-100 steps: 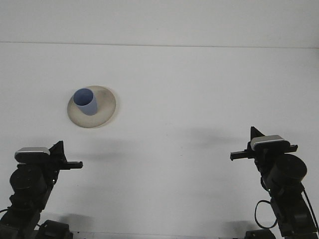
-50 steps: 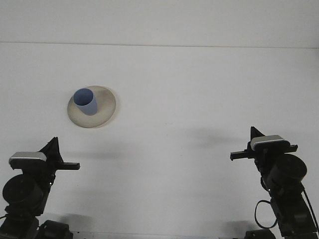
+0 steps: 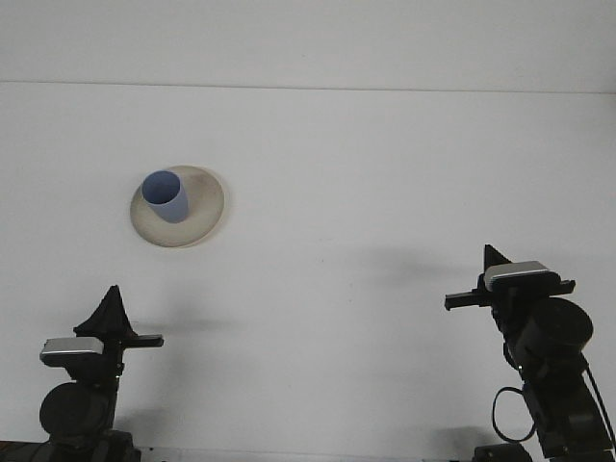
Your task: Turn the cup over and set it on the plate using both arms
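Two arms of mine sit low at the near edge of the bench, neither one touching anything. My left jaws and my right jaws both point forward toward the far side, but seen side-on like this I cannot tell whether either pair is apart or together. The blue cup stands mouth-up on the beige plate, toward the plate's left side, well apart from both arms and on my left half of the bench.

Judging by how things lie, the flipping and the placing are done: the cup is upright and already on the plate, and I hold nothing. I take this as the closing step, with the right arm parked and the left still moving. If any move is left, it calls only for keeping both arms clear of the plate so the cup is not knocked.
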`<state>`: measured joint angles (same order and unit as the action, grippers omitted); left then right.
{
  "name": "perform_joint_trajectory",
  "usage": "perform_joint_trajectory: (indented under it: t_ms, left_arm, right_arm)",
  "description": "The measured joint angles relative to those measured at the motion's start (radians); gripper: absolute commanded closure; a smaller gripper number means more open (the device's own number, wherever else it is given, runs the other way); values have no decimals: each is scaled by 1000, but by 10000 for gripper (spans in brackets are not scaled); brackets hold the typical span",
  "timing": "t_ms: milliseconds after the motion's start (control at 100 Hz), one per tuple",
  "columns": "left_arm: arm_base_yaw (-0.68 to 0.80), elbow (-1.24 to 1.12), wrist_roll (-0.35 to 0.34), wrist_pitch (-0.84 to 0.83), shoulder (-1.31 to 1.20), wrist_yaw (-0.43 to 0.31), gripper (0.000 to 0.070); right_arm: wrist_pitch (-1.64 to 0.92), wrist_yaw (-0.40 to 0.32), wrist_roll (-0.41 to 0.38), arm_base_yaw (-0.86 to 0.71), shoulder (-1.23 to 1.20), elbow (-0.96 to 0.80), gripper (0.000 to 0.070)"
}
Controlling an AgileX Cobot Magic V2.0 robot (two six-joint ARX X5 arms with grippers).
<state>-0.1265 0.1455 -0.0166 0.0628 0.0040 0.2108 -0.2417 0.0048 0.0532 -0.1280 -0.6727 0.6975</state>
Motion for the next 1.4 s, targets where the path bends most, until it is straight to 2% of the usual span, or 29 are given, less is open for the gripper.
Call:
perform_joint_trajectory:
  t_ms: [180,580,710,880,1400]
  left_arm:
    - [15,-53,7,21,2,0,690]
    - [58,-113,29,184,0,-9,689]
    - [65,-113,48,181,0,-35,689]
    - [65,-113,53,167,0,-112,689]
    - [65,-113,53,153,0,-117,689]
  right_arm:
    - [4,0,0,0,1,0,700]
    - [8,0,0,0,1,0,700]
    - [8,0,0,0,1,0,700]
    - [8,0,0,0,1,0,700]
    - [8,0,0,0,1,0,700]
